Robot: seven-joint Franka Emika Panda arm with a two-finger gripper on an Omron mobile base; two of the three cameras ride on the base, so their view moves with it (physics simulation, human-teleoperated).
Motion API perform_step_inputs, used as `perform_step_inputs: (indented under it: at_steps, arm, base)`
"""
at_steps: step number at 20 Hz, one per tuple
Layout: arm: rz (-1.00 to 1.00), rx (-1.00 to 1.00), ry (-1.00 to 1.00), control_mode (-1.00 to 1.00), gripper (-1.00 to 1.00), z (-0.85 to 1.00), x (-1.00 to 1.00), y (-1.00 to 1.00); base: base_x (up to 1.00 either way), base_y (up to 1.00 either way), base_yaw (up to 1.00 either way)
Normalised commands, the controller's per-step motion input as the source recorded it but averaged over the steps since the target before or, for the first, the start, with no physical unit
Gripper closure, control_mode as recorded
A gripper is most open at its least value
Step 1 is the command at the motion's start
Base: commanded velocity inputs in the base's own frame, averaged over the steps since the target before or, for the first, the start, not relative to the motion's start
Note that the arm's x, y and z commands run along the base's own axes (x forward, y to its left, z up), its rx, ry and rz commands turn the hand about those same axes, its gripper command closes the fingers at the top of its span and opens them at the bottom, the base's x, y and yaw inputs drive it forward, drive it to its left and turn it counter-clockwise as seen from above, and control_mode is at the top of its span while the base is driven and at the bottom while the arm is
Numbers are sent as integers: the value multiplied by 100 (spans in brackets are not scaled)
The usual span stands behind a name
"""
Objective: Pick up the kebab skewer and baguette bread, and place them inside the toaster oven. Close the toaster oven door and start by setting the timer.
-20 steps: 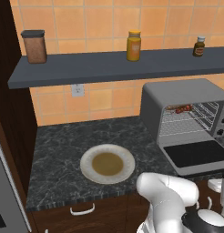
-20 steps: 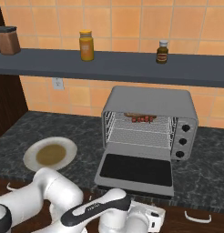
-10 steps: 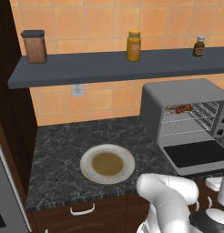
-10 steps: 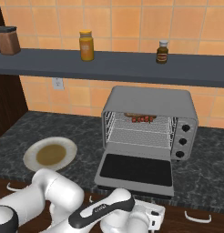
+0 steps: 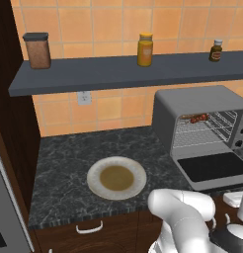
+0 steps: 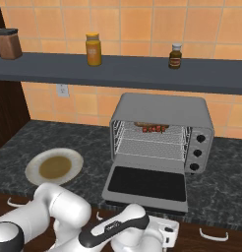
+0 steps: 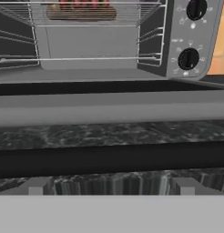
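Observation:
The grey toaster oven (image 6: 162,110) stands on the counter with its door (image 6: 146,183) folded down flat. On the wire rack inside lie the kebab skewer (image 6: 153,129) with red chunks and the light-brown baguette bread (image 7: 82,12) just behind it. My gripper (image 7: 112,186) is open with nothing in it, low in front of the counter edge, facing the door's black bar handle (image 7: 112,159). The white hand (image 6: 165,229) sits just below the door's front edge. Three dark knobs (image 7: 188,58) are on the oven's right side.
A round plate (image 5: 116,178) with a brown centre lies on the dark marble counter (image 5: 69,163) left of the oven. A shelf (image 6: 118,71) above carries a yellow jar (image 6: 93,49), a small dark bottle (image 6: 175,55) and a brown canister (image 5: 37,50). Drawer fronts run below the counter.
The arm has shifted slightly near the counter's front edge. The gripper stays open; oven, door and food have not moved.

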Motion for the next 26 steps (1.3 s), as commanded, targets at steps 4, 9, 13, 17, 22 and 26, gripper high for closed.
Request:
perform_step_inputs:
  at_steps: [4,9,13,17,22,26]
  arm:
    - [2,0,-2,-100,-100,2,12,0]
    - [1,0,-1,-100,-100,13,16,0]
    - [0,0,0,-100,-100,21,24,-1]
    - [1,0,0,-100,-100,28,28,-5]
    - [0,0,-1,-100,-100,43,23,0]
    - [0,0,0,-100,-100,48,33,0]
  base:
    - [0,0,0]
    - [0,0,0]
    - [0,0,0]
    - [0,0,0]
    - [0,0,0]
    - [0,0,0]
